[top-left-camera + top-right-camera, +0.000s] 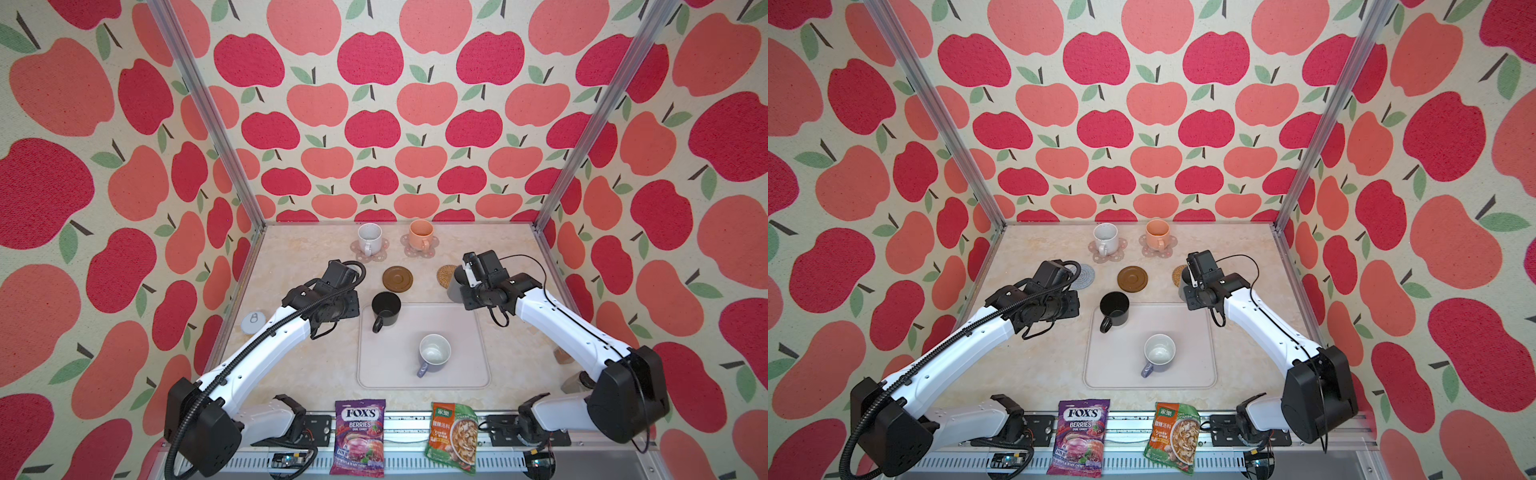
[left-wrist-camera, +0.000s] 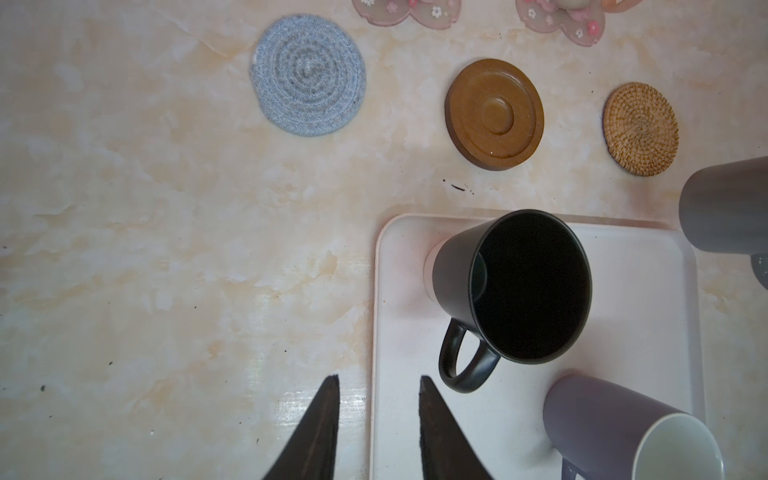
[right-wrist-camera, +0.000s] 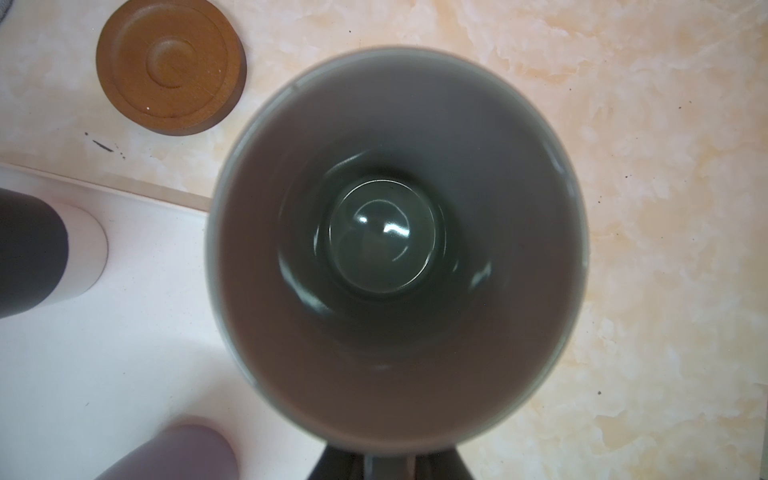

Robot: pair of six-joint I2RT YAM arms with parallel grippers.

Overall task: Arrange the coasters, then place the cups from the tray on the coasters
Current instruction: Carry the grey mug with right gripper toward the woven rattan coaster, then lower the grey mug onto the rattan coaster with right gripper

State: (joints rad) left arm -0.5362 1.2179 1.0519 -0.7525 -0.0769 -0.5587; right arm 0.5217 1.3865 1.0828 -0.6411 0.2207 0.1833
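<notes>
**Third mug heads for the rattan coaster**

In both top views, the right gripper (image 1: 464,287) holds a dark grey mug (image 1: 453,291) upright. It is just off the far right corner of the pale tray (image 1: 465,361), beside the bare tan rattan coaster (image 1: 444,274). A speckled white mug (image 1: 369,237) and a peach mug (image 1: 420,235) stand on the pink flower coasters (image 1: 380,254) at the back. A black mug (image 1: 385,307) and a lavender-grey mug (image 1: 434,353) wait on the tray, their handles turned toward the robot. The brown disc coaster (image 1: 397,278) is bare, and so, in a top view, is the grey woven coaster (image 1: 1081,276).

The left wrist view shows the left gripper (image 2: 377,380) over the tray's left rim. Its fingers (image 2: 320,424) are narrowly apart and hold nothing, and the black mug's handle points toward them. The dark grey mug's base appears clear of the tabletop.

The right wrist view looks straight down the grey mug, mouth up and long axis vertical. The right fingers (image 3: 340,463) are clamped on its handle, which shows between them at the near side.

The step in hand looks like carrying this mug to a coaster. The next move likely calls for centring it over the rattan coaster, lowering it level, then releasing.
</notes>
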